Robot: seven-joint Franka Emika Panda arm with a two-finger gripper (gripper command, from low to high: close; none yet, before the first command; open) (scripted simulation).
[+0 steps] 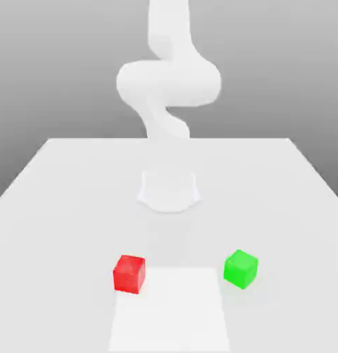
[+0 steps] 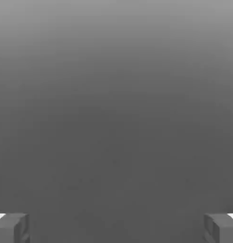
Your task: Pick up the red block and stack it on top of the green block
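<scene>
Pale, smooth counter (image 1: 54, 227) spreads across the lower part of the exterior view, its far edge running level above the middle of the frame, with a grey background behind that darkens toward that edge. A whiter rectangular patch (image 1: 170, 310) lies at the bottom centre of the frame.

At the lower left of centre in the exterior view sits the red block (image 1: 129, 274), beside the upper left corner of that patch. The green block (image 1: 241, 269) rests on the counter at the lower right, turned so that a corner faces forward. The two blocks are well apart, with the upper part of the patch between them.

The white arm (image 1: 168, 83) comes down from the top centre of the exterior view, above a white base (image 1: 169, 192) in the middle of the frame.

From the hand view come the end effector's details: the end effector (image 2: 116, 228) has its two fingers wide apart, one in the lower left corner and one in the lower right, with nothing held between them. Behind them is a plain grey gradient, lighter toward the far side, whereas both blocks are seen in the exterior view.
</scene>
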